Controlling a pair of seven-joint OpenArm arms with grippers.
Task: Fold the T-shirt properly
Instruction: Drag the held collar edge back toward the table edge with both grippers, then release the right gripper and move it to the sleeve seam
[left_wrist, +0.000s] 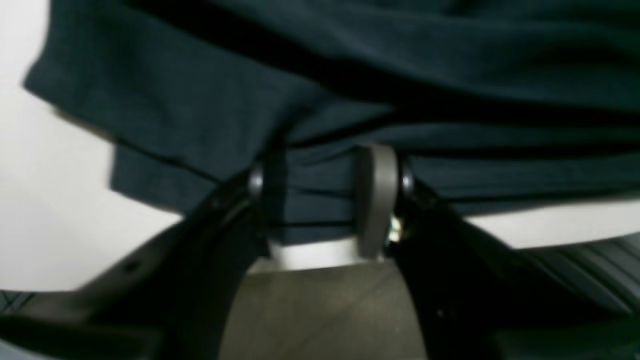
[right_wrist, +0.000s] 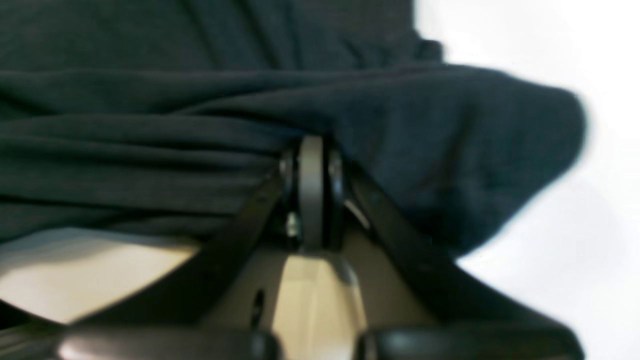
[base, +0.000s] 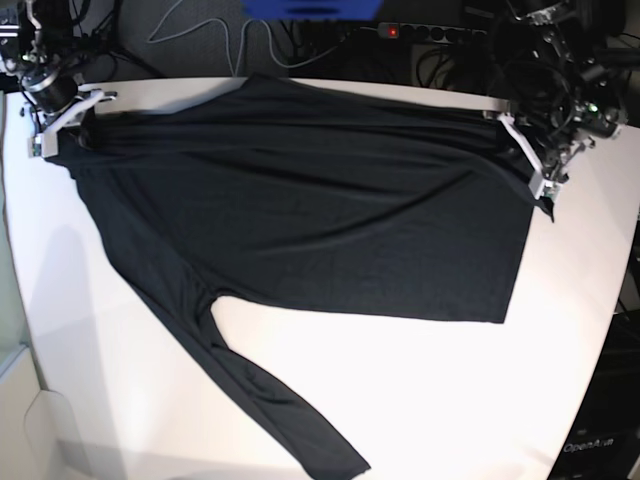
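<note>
Both claws are seen gripping the T-shirt (base: 310, 200) at its far edge. From the left wrist view, the left claw (left_wrist: 325, 200) is clamped on a bunch of dark layered fabric, with the cloth filling the gap between its two fingers. From the right wrist view, the right claw (right_wrist: 312, 172) is pressed fully together, and a thin fold of the fabric is pinched at its tip. In the base view the left claw (base: 540, 180) is found at the right end of the garment and the right claw (base: 55, 125) at the left end, so that the cloth is stretched between them along the far side of the tabletop (base: 420, 400).

The T-shirt is spread flat over most of the white tabletop, its body lying wide and slightly wrinkled. One long sleeve (base: 270, 400) is laid diagonally toward the near edge, where its cuff is seen right at the edge of the frame.

The tabletop is plain white, smooth and brightly lit, with soft shadows cast beside the cloth. Behind its far edge a clutter of dark cables (base: 200, 35) is seen, along with a power strip (base: 430, 32) on which a red light shows. A blue object (base: 310, 8) is partly visible at the top of the base view. Black equipment (base: 600, 420) stands at the lower right, beside the tabletop.
</note>
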